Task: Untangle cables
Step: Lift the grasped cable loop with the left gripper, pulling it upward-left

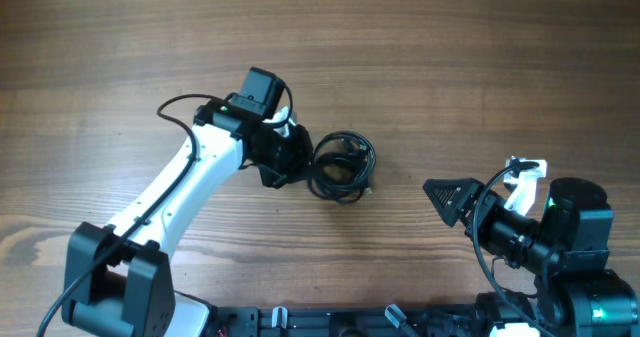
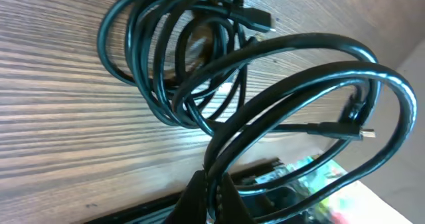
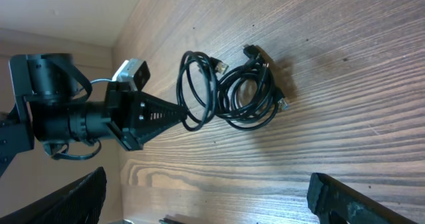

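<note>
The cables (image 1: 342,165) are thin black cords coiled in a tangle at the table's middle. In the left wrist view the coil (image 2: 166,58) lies on the wood with small plugs (image 2: 260,21) sticking out. One double loop (image 2: 312,84) rises off the table, and my left gripper (image 2: 211,181) is shut on it. In the right wrist view the left gripper (image 3: 174,114) grips that loop (image 3: 198,88) beside the coil (image 3: 255,94). From overhead the left gripper (image 1: 300,163) touches the coil's left edge. My right gripper (image 1: 440,195) stands open right of the cables, its fingers (image 3: 358,201) wide apart and empty.
The wooden table (image 1: 480,67) stretches bare around the tangle. The white left arm (image 1: 180,187) reaches in from the front left, with a thicker black cable (image 1: 180,105) of its own looping off it. The right arm's base (image 1: 570,247) sits at the front right.
</note>
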Controlling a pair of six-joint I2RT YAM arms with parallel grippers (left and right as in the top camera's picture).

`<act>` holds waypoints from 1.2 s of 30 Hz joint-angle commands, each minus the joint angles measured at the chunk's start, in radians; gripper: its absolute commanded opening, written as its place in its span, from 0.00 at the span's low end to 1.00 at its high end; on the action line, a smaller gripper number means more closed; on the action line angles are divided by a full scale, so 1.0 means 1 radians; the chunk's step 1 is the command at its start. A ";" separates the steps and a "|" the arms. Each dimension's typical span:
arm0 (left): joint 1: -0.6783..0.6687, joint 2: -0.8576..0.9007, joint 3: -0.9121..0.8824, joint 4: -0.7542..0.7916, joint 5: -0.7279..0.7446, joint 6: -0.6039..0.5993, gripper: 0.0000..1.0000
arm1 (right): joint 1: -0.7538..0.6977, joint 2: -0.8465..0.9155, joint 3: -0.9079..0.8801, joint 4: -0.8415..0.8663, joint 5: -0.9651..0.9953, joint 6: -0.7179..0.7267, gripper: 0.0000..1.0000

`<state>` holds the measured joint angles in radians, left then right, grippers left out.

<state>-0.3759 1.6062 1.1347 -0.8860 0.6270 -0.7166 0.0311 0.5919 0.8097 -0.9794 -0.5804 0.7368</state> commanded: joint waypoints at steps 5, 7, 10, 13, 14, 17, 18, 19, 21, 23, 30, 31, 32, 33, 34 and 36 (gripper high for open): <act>0.021 -0.030 0.032 0.000 0.072 0.025 0.04 | -0.002 0.005 0.019 -0.010 0.041 -0.003 1.00; 0.021 -0.043 0.041 0.000 0.072 0.024 0.04 | -0.002 0.005 0.019 -0.012 0.041 -0.003 1.00; 0.021 -0.076 0.044 0.001 0.072 0.024 0.04 | -0.002 0.005 0.019 -0.013 0.041 -0.004 1.00; 0.031 -0.110 0.044 0.003 0.071 0.024 0.04 | -0.002 0.005 0.019 -0.013 0.042 -0.004 1.00; 0.034 -0.119 0.044 0.004 0.070 0.024 0.04 | -0.002 0.005 0.019 -0.014 0.041 -0.004 1.00; 0.035 -0.122 0.044 -0.005 0.038 0.024 0.04 | -0.002 0.005 0.019 -0.013 0.042 -0.003 1.00; 0.035 -0.122 0.044 -0.008 0.039 0.023 0.04 | -0.002 0.005 0.019 -0.014 0.042 -0.004 1.00; 0.035 -0.122 0.044 -0.008 0.038 0.024 0.04 | -0.002 0.005 0.019 -0.014 0.042 -0.003 1.00; 0.035 -0.122 0.044 -0.008 0.038 0.024 0.04 | -0.002 0.005 0.019 -0.014 0.042 -0.004 1.00; 0.035 -0.121 0.044 -0.009 -0.008 0.024 0.04 | -0.002 0.005 0.019 -0.014 0.042 -0.004 1.00; 0.035 -0.122 0.044 -0.113 -0.186 0.024 0.04 | -0.002 0.005 0.019 -0.017 0.068 -0.003 1.00; 0.035 -0.122 0.044 -0.101 -0.123 0.024 0.04 | -0.002 0.005 0.019 -0.017 0.068 -0.003 1.00; 0.036 -0.122 0.044 -0.083 -0.060 0.024 0.04 | -0.002 0.005 0.019 -0.017 0.068 -0.003 1.00; 0.036 -0.122 0.044 -0.064 -0.008 0.024 0.04 | -0.002 0.005 0.019 -0.017 0.068 -0.003 1.00; 0.036 -0.122 0.044 -0.035 0.060 0.024 0.04 | -0.002 0.005 0.019 -0.021 0.068 -0.003 1.00; 0.036 -0.122 0.044 -0.007 0.101 0.024 0.04 | -0.002 0.005 0.018 -0.029 0.068 -0.004 1.00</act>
<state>-0.3470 1.5070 1.1557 -0.9165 0.6022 -0.7116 0.0311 0.5919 0.8097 -1.0035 -0.5297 0.7368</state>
